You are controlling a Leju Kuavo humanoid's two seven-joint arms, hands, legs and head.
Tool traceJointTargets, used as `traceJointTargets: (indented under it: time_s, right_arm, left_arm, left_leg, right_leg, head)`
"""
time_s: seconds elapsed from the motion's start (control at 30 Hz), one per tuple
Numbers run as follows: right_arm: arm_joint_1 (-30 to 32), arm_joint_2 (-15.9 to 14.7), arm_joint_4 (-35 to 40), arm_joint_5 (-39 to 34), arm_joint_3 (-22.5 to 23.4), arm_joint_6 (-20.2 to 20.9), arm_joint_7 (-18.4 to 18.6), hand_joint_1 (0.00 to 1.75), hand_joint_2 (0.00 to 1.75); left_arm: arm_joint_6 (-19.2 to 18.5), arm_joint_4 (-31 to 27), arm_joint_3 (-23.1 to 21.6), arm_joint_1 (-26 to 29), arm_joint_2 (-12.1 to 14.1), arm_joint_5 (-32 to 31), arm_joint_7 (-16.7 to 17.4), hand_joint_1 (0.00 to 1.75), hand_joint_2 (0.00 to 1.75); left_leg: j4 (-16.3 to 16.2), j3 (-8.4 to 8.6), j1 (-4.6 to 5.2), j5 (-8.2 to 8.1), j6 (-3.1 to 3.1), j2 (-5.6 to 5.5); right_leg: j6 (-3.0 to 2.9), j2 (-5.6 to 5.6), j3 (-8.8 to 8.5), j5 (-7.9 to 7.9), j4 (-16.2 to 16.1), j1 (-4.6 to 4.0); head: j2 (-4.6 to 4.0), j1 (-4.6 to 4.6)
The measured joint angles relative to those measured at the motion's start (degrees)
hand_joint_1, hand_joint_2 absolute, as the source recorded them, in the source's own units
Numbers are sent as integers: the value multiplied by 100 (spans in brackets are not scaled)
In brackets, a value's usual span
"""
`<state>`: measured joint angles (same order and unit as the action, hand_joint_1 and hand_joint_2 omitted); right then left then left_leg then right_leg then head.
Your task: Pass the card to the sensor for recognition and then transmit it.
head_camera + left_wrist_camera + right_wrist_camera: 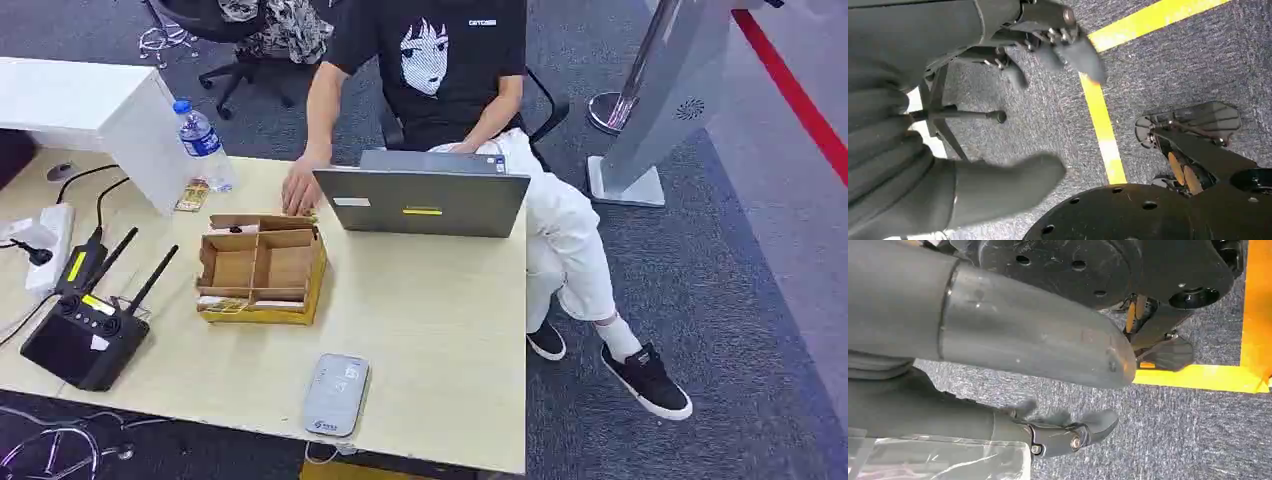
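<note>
A grey-white flat sensor [336,394] lies near the table's front edge. Behind it stands a cardboard box [260,314] with several compartments; thin card-like pieces lie along its front edge [232,303], too small to make out. My left hand [908,165] hangs over the carpet, thumb and dark fingers [1068,47] apart, holding nothing. My right hand [923,390] also hangs above the floor, its thick thumb [1048,345] well apart from the dark fingers [1073,432], nothing in it.
A person sits behind the table at a grey laptop [422,200], one hand [298,188] resting by the box. A water bottle [204,143], a black remote controller [85,335] and a white power strip [50,240] occupy the left side.
</note>
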<state>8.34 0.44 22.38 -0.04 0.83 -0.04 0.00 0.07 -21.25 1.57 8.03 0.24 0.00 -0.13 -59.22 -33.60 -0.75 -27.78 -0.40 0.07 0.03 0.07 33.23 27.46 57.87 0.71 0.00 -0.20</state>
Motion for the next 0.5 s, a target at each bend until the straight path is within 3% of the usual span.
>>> traceJointTargets:
  time_s: [0.17,0.2,0.3,0.33,0.37,0.4,0.43,0.47,0.5]
  right_arm:
    - [0,0,0,0,0,0,0,175,0]
    - [0,0,0,0,0,0,0,175,0]
    - [0,0,0,0,0,0,0,175,0]
    - [0,0,0,0,0,0,0,175,175]
    - [0,0,0,0,0,0,0,40,175]
    - [0,0,0,0,0,0,0,0,175]
    - [-1,0,0,-2,0,0,0,0,175]
    - [-9,-2,0,-15,0,7,0,0,175]
    - [-27,-9,-2,-48,0,20,-20,0,175]
  left_arm:
    - [0,0,0,0,0,0,0,175,0]
    - [0,0,0,0,0,0,0,175,175]
    - [0,0,0,0,0,0,0,175,175]
    - [0,-2,0,0,0,0,0,175,175]
    - [0,0,0,0,0,0,0,145,175]
    - [0,0,0,0,0,0,0,72,175]
    - [0,0,0,-1,0,0,0,72,175]
    - [-11,0,18,-8,4,2,0,0,175]
    - [-50,0,85,-21,11,11,-9,0,175]
  left_leg:
    - [0,0,0,0,0,0]
    - [0,0,0,0,0,0]
    - [0,0,0,0,0,0]
    - [0,0,0,0,0,0]
    - [0,0,0,0,0,0]
    - [0,0,0,0,0,0]
    - [0,0,0,0,0,0]
    - [0,0,0,0,0,0]
    - [0,0,0,0,0,0]
  right_leg:
    - [0,0,0,0,0,0]
    - [0,0,0,0,0,0]
    - [0,0,0,0,0,0]
    - [0,0,0,0,0,0]
    - [0,0,0,0,0,0]
    - [0,0,0,0,0,0]
    - [0,0,0,0,0,0]
    - [0,0,0,0,0,0]
    - [0,0,0,0,0,0]
  head:
    - [0,0]
    - [0,-2]
    - [0,0]
    - [0,-2]
    - [0,-2]
    - [0,-2]
    - [0,0]
    - [0,-2]
    - [0,-2]
